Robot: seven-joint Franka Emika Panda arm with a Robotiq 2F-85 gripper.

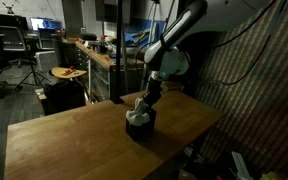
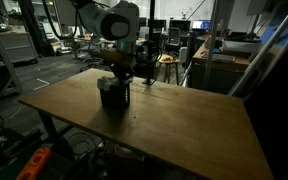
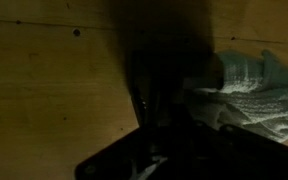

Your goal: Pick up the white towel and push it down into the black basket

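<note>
The gripper is right down over the black basket, which stands on the wooden tabletop, well in from the corners and nearer the edge where the arm comes in. The white towel is bunched in the basket's mouth: a pale mound rises above the rim, just under the gripper. In an exterior view from the opposite side, the mound of cloth also shows at the basket's top.

The jaws are together, fully closed. Whether a fold of cloth is pinched between them cannot be told, because the scene is too dark there. In the wrist view the towel shows as crumpled terry folds on the right, with bare wood to the left and a black mass in the middle that won't resolve.

As for handling, the towel looks light, soft and floppy, and it will likely spring back rather than stay packed. The basket looks light too, with thin sides, so a sideways shove could tip or slide it. A pinch on the crest of the mound looks best, or closed jaws pressing straight down on its middle.
</note>
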